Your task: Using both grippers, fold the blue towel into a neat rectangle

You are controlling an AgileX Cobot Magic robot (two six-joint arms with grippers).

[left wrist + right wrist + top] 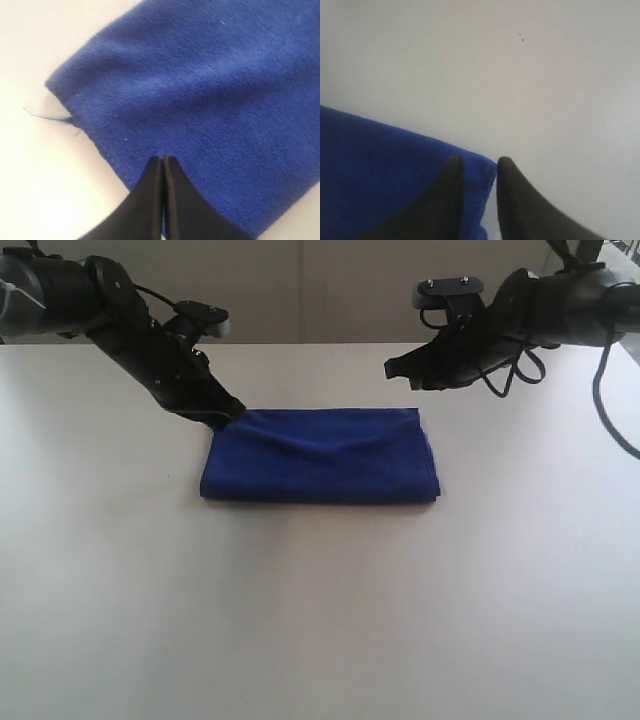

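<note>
The blue towel [320, 455] lies folded into a thick rectangle in the middle of the white table, its top face slightly creased. My left gripper [228, 418] comes down on the towel's far left corner. In the left wrist view its jaws [164, 158] are pressed together with the tips above the towel [200, 90] just inside its edge, holding nothing. My right gripper [392, 370] hovers above the towel's far right corner. In the right wrist view this gripper [476, 161] stands open, with the towel's corner [380, 170] below it and nothing held.
The white table [320, 620] stretches wide in front of the towel and to both sides. A loose blue thread [45, 116] sticks out from the towel's edge. A pale wall rises behind the table's far edge.
</note>
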